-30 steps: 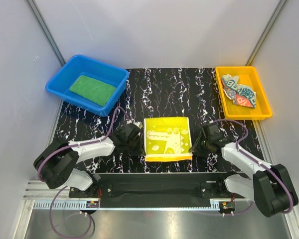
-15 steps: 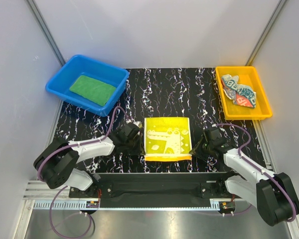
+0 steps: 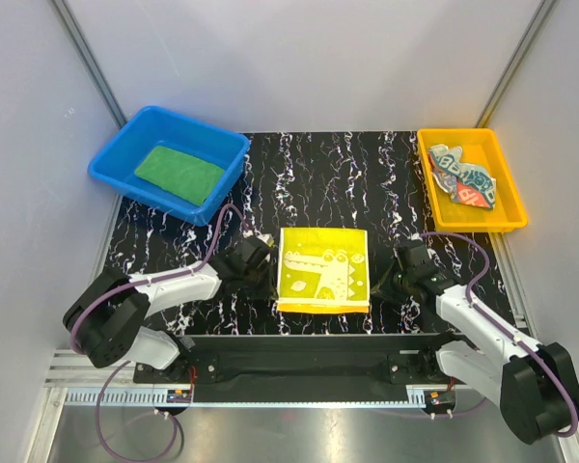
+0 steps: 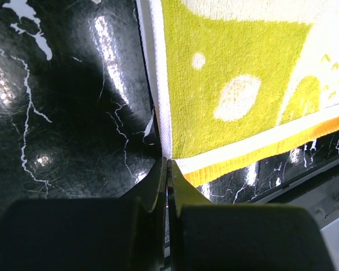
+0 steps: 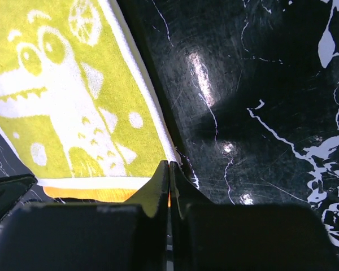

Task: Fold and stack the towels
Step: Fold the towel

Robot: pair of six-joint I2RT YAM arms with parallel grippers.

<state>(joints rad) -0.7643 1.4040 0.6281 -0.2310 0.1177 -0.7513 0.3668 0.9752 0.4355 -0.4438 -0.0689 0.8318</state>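
Now, yellow towel: lies flat on the black marbled table, centred between the two arms, crocodile print facing up. A white border and an orange band run along its near edge.
Near edge: the towel's near edge sits close to the near edge of the table, almost parallel to it.
Left gripper: clenched, fingers pressed together at the towel's near-left corner. The white border runs straight into the seam between them, so it appears to pinch that corner.
Right gripper: fingers drawn together at the near-right corner, where the white side border meets the orange band. The orange band shows to the left of them, and it is not clear whether they hold the corner.
Side edges: both side borders lie straight, with bare marble just outside each one.
Open room: a wide stretch of bare table lies beyond the towel's far edge, between the two bins.
Green towel: folded flat inside the blue bin at the far-left corner, well apart from the arms.
Striped towel: bunched in the yellow bin at the far-right corner, leaving the bin's far-right part bare.
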